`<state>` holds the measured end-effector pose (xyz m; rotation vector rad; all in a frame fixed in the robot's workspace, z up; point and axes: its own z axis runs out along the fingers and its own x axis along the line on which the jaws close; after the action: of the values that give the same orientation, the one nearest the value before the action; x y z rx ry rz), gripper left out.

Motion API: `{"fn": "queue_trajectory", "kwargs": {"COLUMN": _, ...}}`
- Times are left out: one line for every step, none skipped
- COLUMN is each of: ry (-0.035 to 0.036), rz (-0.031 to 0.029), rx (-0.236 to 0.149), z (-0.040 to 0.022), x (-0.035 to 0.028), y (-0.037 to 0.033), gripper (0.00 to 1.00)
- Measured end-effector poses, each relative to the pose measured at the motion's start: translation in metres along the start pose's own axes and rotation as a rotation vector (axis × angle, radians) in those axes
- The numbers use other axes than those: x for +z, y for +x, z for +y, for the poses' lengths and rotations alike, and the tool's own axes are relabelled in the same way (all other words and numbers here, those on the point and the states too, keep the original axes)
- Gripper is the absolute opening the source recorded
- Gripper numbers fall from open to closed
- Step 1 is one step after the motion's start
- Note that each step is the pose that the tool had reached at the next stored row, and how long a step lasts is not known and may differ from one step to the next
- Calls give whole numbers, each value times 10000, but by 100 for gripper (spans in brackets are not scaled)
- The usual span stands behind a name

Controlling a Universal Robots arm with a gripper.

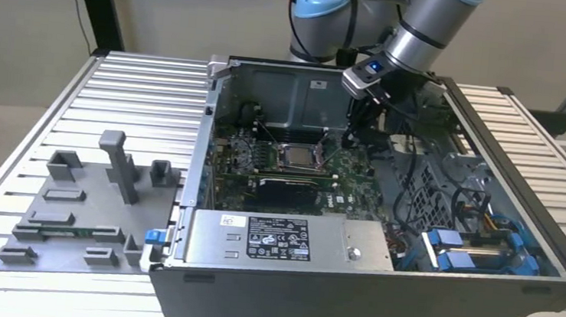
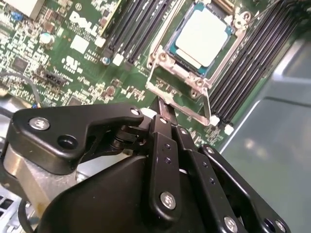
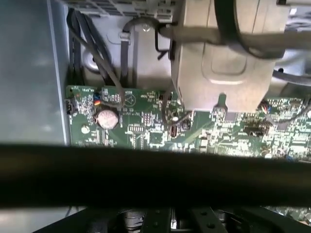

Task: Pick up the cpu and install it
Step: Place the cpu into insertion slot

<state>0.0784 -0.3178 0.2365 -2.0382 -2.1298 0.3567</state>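
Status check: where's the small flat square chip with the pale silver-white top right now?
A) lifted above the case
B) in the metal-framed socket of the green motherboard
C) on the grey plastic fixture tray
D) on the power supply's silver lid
B: the cpu lies flat inside the metal-framed socket on the green motherboard, with the gripper just beside the socket's frame.

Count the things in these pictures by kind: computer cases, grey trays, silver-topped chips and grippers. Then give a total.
Computer case: 1
Grey tray: 1
Chip: 1
Gripper: 1
Total: 4
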Motion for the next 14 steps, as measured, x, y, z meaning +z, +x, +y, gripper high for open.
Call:
{"fn": "queue_trajectory", "kwargs": {"ry": 1, "rz": 0, "rx": -1, "z": -17, "x": 3, "y": -1, "gripper": 0}}
{"fn": "queue_trajectory", "kwargs": {"ry": 0, "rz": 0, "rx": -1, "z": -35, "x": 5, "y": -2, "gripper": 0}}
{"fn": "queue_trajectory", "kwargs": {"ry": 0, "rz": 0, "rx": -1, "z": -53, "x": 8, "y": -2, "gripper": 0}}
{"fn": "queue_trajectory", "kwargs": {"ry": 1, "rz": 0, "rx": -1, "z": -70, "x": 11, "y": -2, "gripper": 0}}
{"fn": "queue_trajectory", "kwargs": {"ry": 0, "rz": 1, "rx": 0, "z": -90, "x": 14, "y": -1, "gripper": 0}}
{"fn": "queue_trajectory", "kwargs": {"ry": 0, "rz": 0, "rx": -1, "z": -107, "x": 16, "y": 0, "gripper": 0}}
{"fn": "queue_trajectory", "kwargs": {"ry": 1, "rz": 0, "rx": -2, "z": -126, "x": 19, "y": 0, "gripper": 0}}
{"fn": "queue_trajectory", "kwargs": {"ry": 0, "rz": -1, "rx": -1, "z": -147, "x": 23, "y": 1, "gripper": 0}}
{"fn": "queue_trajectory", "kwargs": {"ry": 1, "rz": -1, "rx": -1, "z": -168, "x": 28, "y": 2, "gripper": 0}}
{"fn": "queue_trajectory", "kwargs": {"ry": 0, "rz": 0, "rx": 0, "z": -192, "x": 35, "y": 3, "gripper": 0}}
{"fn": "queue_trajectory", "kwargs": {"ry": 0, "rz": -1, "rx": -1, "z": -216, "x": 41, "y": 4, "gripper": 0}}
{"fn": "queue_trajectory", "kwargs": {"ry": 0, "rz": -1, "rx": -1, "z": -241, "x": 48, "y": 6, "gripper": 0}}
{"fn": "queue_trajectory", "kwargs": {"ry": 0, "rz": 0, "rx": -1, "z": -265, "x": 55, "y": 7, "gripper": 0}}
{"fn": "queue_trajectory", "kwargs": {"ry": 0, "rz": 0, "rx": -1, "z": -290, "x": 62, "y": 8, "gripper": 0}}
